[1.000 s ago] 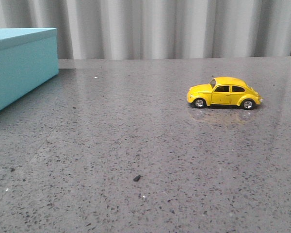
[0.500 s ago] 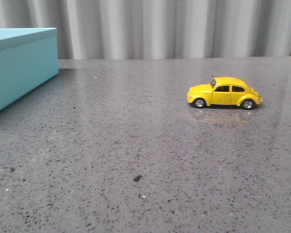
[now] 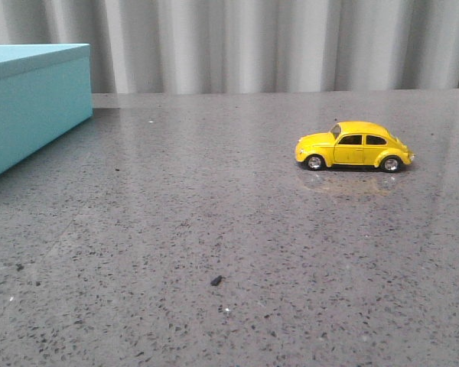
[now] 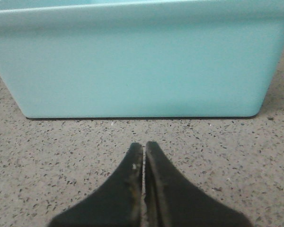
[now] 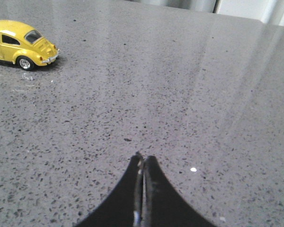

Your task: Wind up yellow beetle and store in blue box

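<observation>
Two grippers sitting clenched, nothing held: left gripper (image 4: 143, 147) low over speckled table (image 3: 214, 222), facing blue box (image 4: 132, 61) side wall, near its bottom edge; right gripper (image 5: 143, 160) over bare tabletop. Yellow beetle (image 3: 353, 146) standing on wheels right of centre, well apart from blue box at upper left frame edge. Wide bare stretch lying between them.

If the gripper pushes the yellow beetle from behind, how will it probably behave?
The yellow beetle stands on four wheels on the smooth table, so it would probably roll forward rather than tip. Its body looks rigid and glossy, so it may slip in a loose grasp.
</observation>
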